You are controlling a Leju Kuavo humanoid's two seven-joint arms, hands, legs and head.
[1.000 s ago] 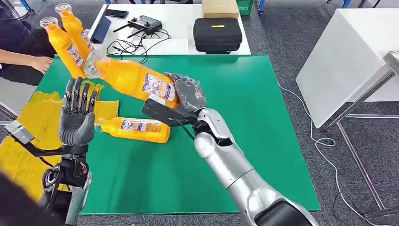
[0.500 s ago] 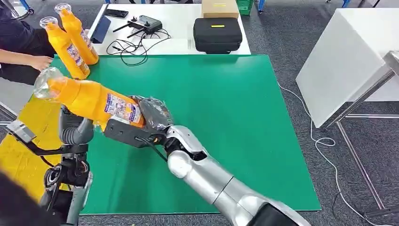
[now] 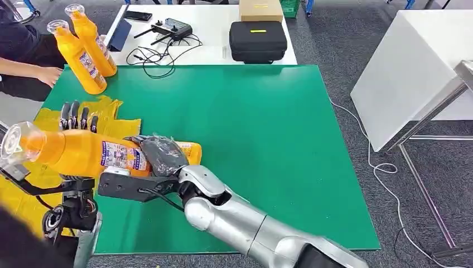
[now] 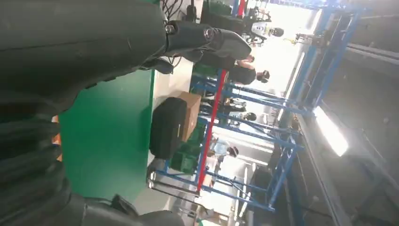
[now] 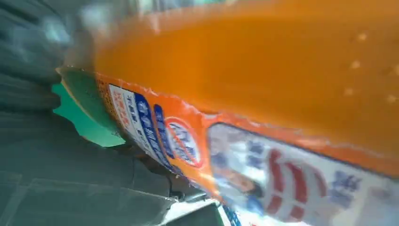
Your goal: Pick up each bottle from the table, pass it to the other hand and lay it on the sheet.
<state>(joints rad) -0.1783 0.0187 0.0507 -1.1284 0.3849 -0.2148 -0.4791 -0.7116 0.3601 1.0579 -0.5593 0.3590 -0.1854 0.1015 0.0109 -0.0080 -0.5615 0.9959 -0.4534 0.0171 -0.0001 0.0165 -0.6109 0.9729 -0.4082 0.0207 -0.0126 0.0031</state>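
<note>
One orange bottle (image 3: 83,153) lies sideways, gripped by the right hand (image 3: 162,156), at near left over the yellow sheet (image 3: 33,190). Left hand (image 3: 78,118) open behind it, fingers up. Step: handover. Next: left hand needs to close round btl before right lets go.

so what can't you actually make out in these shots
- Left hand, head view: the held orange bottle covers its palm; whether it touches the bottle is unclear.
- Lying bottle, head view: mostly behind the right hand.
- Label text, right wrist view: blurred, and the bottle runs past the edges.
- Yellow sheet, head view: cut by the left edge, partly hidden.
</note>
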